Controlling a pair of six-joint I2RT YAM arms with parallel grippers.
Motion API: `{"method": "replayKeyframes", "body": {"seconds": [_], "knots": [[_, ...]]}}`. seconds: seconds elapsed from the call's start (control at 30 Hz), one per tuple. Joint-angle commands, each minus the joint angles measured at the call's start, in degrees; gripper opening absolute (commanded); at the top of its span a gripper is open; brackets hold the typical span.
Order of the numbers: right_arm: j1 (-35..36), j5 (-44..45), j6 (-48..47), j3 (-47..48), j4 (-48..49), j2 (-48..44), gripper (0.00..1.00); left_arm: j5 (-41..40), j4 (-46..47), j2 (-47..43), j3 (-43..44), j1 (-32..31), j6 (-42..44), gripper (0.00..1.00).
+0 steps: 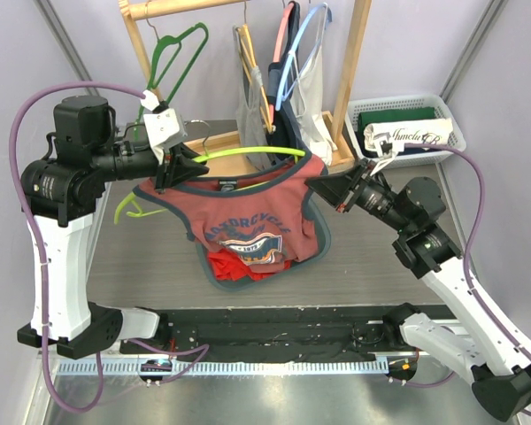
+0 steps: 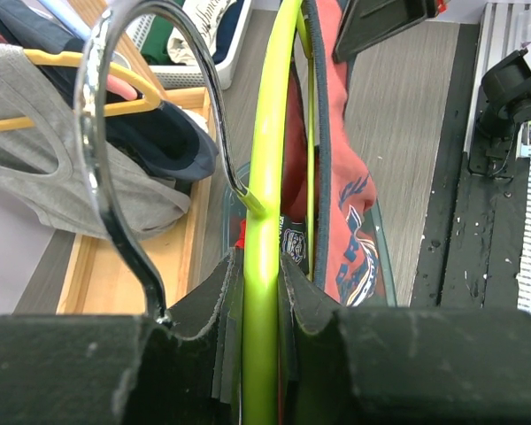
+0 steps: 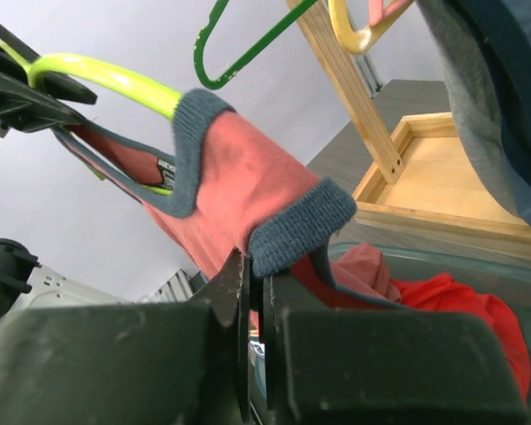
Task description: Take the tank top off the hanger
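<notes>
A red tank top (image 1: 248, 208) with grey-blue trim and a printed chest hangs on a lime-green hanger (image 1: 248, 152) above the table. My left gripper (image 1: 175, 168) is shut on the hanger's left arm, which runs as a green bar (image 2: 264, 266) between the jaws beside the metal hook (image 2: 106, 159). My right gripper (image 1: 323, 188) is shut on the tank top's right shoulder strap (image 3: 292, 235), which is still on the hanger's right end. The top's lower part droops over a bin below.
A wooden rack (image 1: 354, 80) at the back holds several hangers with grey and dark garments (image 1: 288, 97). A white basket (image 1: 411, 124) with folded clothes stands at the back right. A clear bin with red clothes (image 1: 248, 261) sits under the tank top.
</notes>
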Motion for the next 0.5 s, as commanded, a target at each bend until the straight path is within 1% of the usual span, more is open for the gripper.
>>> {"method": "replayKeyframes", "body": {"seconds": [0.0,0.07,0.1,0.17,0.2,0.37,0.43,0.47], "knots": [[-0.7,4.2,-2.4,5.0,-3.5,-1.8,0.01,-0.6,2.1,-1.7,0.6,0.1,1.4,0.01],[-1.6,6.1,-2.0,5.2,-3.8,-2.0,0.01,-0.9,1.8,-2.1,0.1,0.1,1.9,0.01],[-2.0,8.8,-1.8,5.2,-4.1,-2.0,0.01,-1.1,1.6,-2.2,-0.2,0.1,2.1,0.00],[-3.0,10.4,-0.5,4.8,-4.4,-1.6,0.01,-1.4,1.2,-2.6,-0.6,0.1,2.9,0.00],[-4.4,12.0,0.2,4.4,-4.7,-1.4,0.01,-1.7,1.0,-2.8,-0.6,0.1,3.2,0.00],[-11.5,13.1,6.4,0.8,-4.2,-1.0,0.01,-1.9,-0.1,-3.2,-0.8,0.1,4.0,0.00],[-13.5,13.5,7.3,0.0,-4.1,-0.8,0.01,-2.0,-0.2,-3.3,-0.8,0.1,4.2,0.00],[-13.4,13.5,6.8,-0.1,-4.2,-0.5,0.01,-1.8,-0.2,-3.3,-0.6,0.1,4.1,0.00]]}}
